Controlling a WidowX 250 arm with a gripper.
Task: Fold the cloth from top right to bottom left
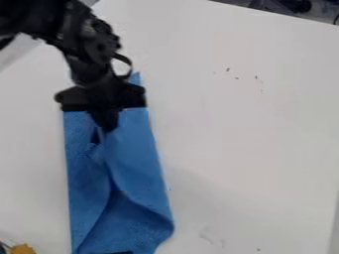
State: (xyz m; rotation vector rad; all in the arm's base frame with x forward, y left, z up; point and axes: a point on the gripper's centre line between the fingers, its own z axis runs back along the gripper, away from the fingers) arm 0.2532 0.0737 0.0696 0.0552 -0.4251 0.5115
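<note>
While the claw meets its upper half, the blue cloth is being folded diagonally

As the black arm hangs in from the upper left, the claw sits over the upper part of the cloth, most of which stretches below it toward the view's bottom edge. The cloth's long axis runs from top to bottom on the white surface, with a tip showing behind the claw's right side and a loose ridge running down from where the claw meets the fabric. The claw is nearly closed, pinching the cloth. The fold likely calls for a path down and left, along that length; a poor hold could merely bunch the fabric.
</note>
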